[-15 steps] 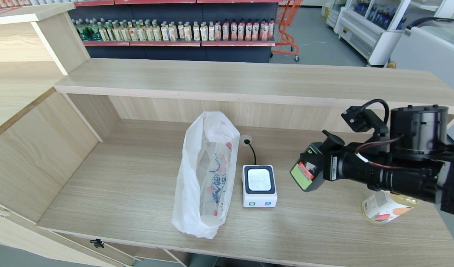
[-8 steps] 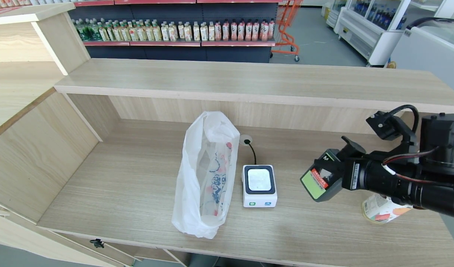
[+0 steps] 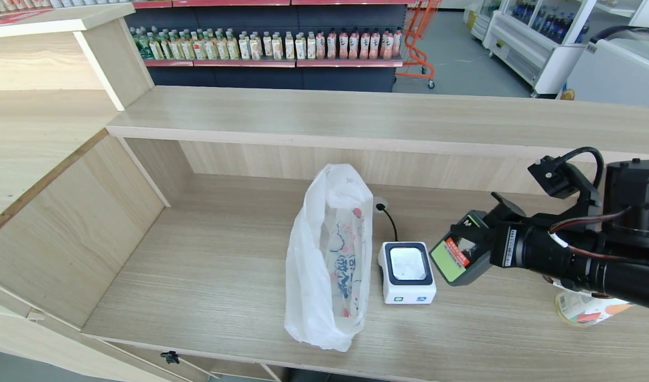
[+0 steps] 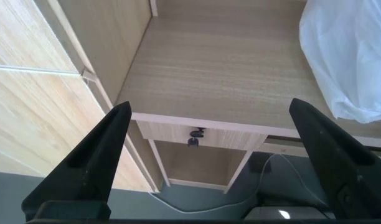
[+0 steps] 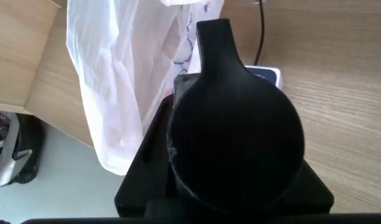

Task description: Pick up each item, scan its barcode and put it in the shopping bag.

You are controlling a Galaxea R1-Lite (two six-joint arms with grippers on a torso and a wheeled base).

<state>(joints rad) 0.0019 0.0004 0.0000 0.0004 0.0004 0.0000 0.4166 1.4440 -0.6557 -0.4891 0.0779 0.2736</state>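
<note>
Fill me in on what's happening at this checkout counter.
The right gripper is shut on a small dark box with a green and red label, held in the air right of the white square barcode scanner on the wooden counter. The white plastic shopping bag stands left of the scanner with print on it. A labelled container sits under the right arm. The left gripper hangs open near the counter's front edge.

Head camera swung, whole scene shifted. Right gripper (image 3: 477, 248) with small box (image 3: 447, 262) backed off, then moved toward scanner (image 3: 408, 271).
</note>
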